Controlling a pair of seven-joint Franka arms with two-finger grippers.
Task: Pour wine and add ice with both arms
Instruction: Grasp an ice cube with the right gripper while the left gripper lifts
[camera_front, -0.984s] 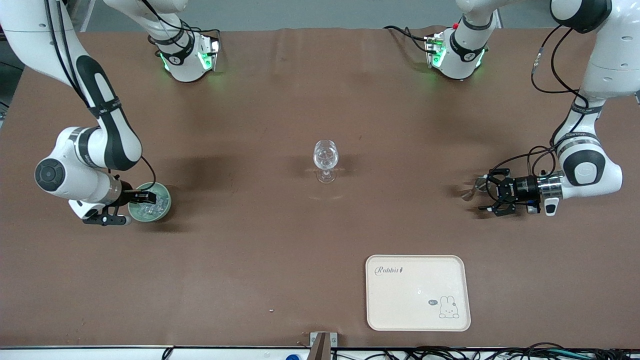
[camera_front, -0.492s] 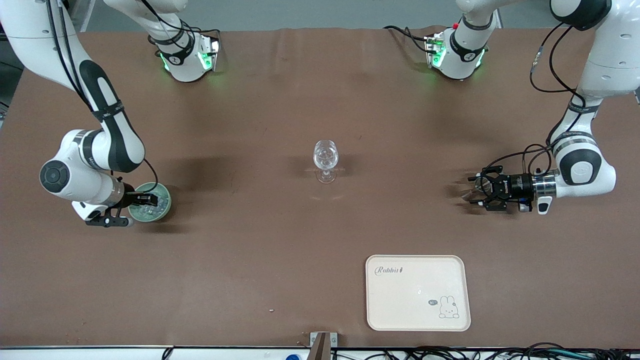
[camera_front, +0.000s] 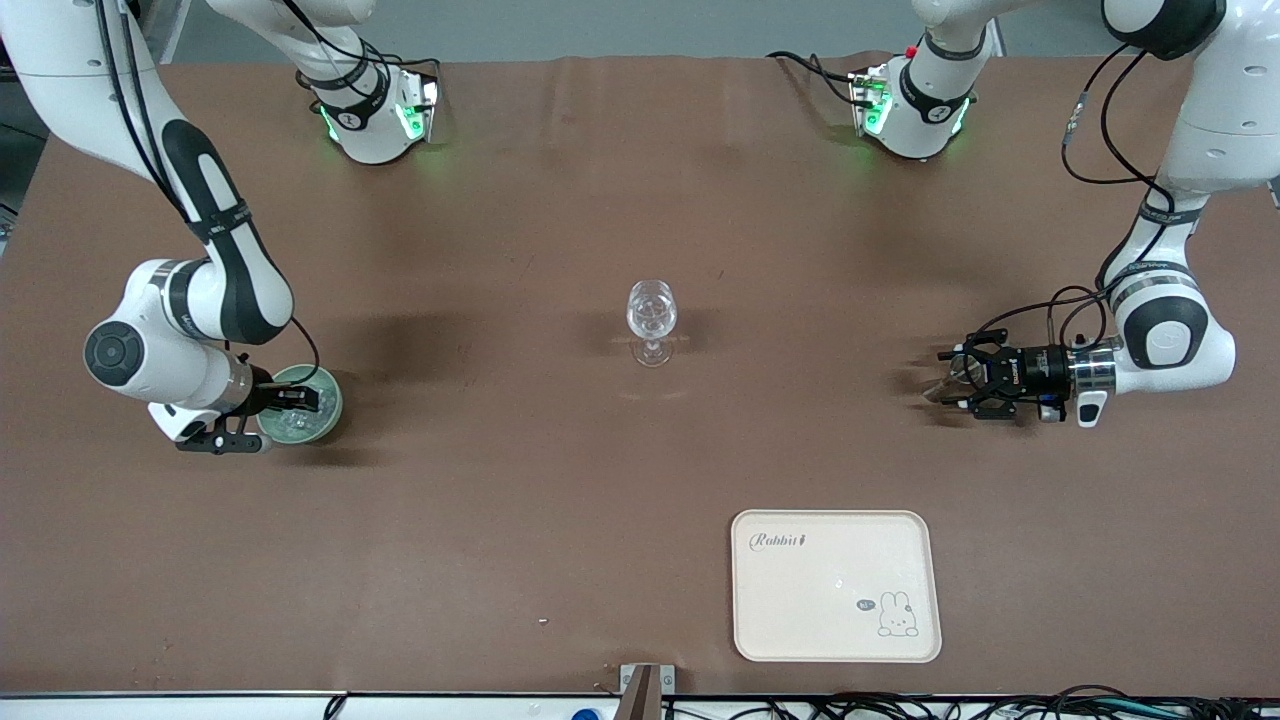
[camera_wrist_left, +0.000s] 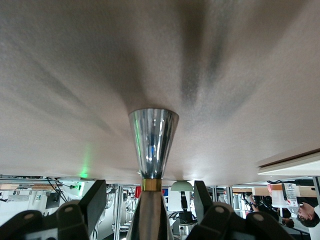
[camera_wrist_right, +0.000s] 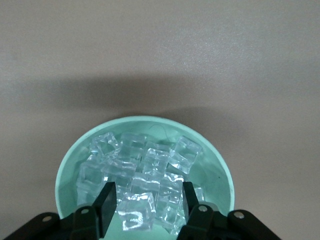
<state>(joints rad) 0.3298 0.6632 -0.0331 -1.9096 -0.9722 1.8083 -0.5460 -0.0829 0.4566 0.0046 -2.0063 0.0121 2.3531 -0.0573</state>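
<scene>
Right gripper (camera_front: 292, 398) sits over the pale green bowl (camera_front: 330, 412) at the right arm's end of the desk (camera_front: 500, 500), fingers (camera_wrist_right: 106, 200) spread apart and dipped down among the ice (camera_wrist_right: 145, 180) — nothing clamped between them that can be made out. In the right wrist view the two black fingers stand either side of a heap of clear cubes, one cube (camera_wrist_right: 136, 209) lying between them near the bowl's rim. Ice fills most of the bowl; all of it is in there.

Left gripper (camera_front: 950, 384) is low over the bare desk toward the left arm's end, arm lying roughly level and pointing toward the middle. It grips a shiny metal cone-shaped cup (camera_wrist_left: 152, 140) — silvery, flared at the mouth, gold band where it meets a brown neck. Left wrist view shows that neck running down between the black fingers (camera_wrist_left: 95, 200), which sit on either side; contact itself is out of frame. In the front view the cup (camera_front: 938, 386) is only a small glint at the gripper tip.

Clear wine glass (camera_front: 651, 318) stands upright mid-desk, well apart from both grippers. Cream tray with a rabbit print (camera_front: 836, 585) lies nearer the front camera than the glass, toward the left arm's end.
</scene>
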